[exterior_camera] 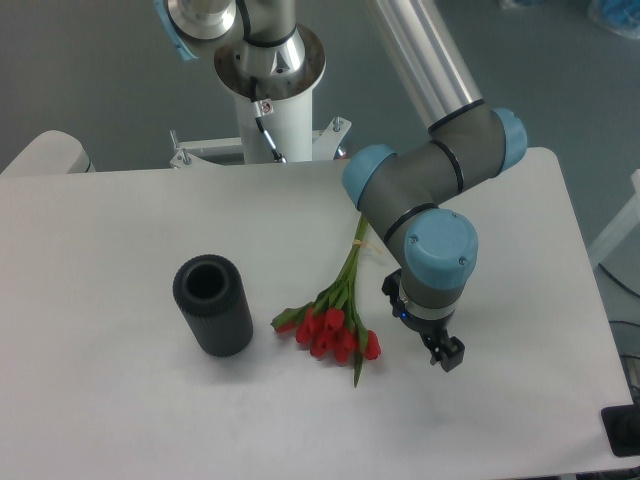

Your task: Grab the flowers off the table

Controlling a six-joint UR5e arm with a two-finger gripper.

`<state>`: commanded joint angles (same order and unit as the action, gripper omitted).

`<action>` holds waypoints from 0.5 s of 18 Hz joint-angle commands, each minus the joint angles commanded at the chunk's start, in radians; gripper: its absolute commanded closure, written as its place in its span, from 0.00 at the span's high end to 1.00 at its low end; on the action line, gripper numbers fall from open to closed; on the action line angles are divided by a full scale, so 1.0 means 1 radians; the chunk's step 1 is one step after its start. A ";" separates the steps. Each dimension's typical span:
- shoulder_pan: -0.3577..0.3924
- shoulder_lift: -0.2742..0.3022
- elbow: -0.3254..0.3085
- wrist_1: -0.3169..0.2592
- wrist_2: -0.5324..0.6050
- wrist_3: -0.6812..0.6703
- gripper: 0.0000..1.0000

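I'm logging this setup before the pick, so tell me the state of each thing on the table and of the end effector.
flowers: lying flat on the table, buds toward the camera, not held.
black ribbed cylinder: standing upright, open end up, left of the flowers, apart from them.
end effector: low over the table, right of the buds, holding nothing; open or shut cannot be told.

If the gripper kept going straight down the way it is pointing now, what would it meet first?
Most likely the bare white table. The gripper points downward just right of the flowers, so it would probably miss the buds, though one view leaves depth uncertain.
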<state>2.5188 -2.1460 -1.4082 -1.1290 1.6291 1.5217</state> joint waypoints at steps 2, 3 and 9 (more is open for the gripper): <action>-0.002 0.000 -0.012 0.006 0.002 0.003 1.00; -0.002 0.000 -0.012 0.006 0.002 0.005 1.00; 0.002 0.005 -0.020 0.003 -0.002 0.003 1.00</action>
<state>2.5203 -2.1414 -1.4281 -1.1259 1.6276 1.5248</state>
